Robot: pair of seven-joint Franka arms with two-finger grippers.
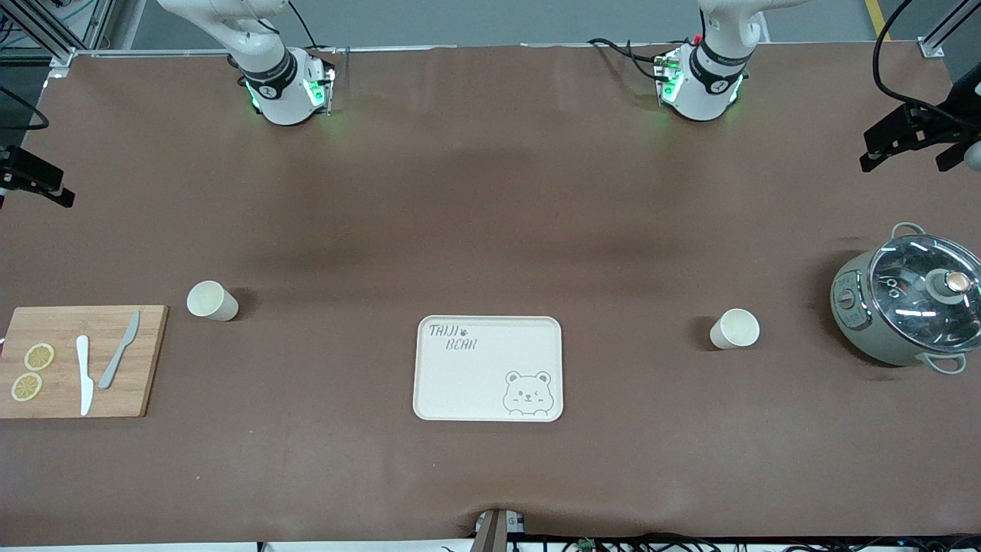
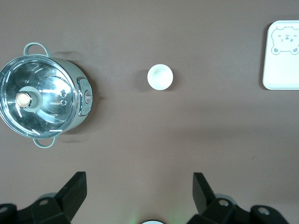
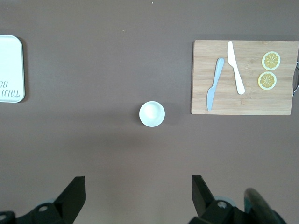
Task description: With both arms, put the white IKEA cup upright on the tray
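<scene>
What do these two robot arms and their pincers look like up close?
Both arms are glossy white with black joint bands; the left arm and right arm carry glowing green lights and black cables near their bases. The left gripper and right gripper each have two dark, wedge-shaped fingers on black mounts.

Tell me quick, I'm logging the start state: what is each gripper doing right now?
Left gripper: open, holding nothing, up over bare table near the white cup.
Right gripper: open, holding nothing, over bare table near the other white cup.
</scene>
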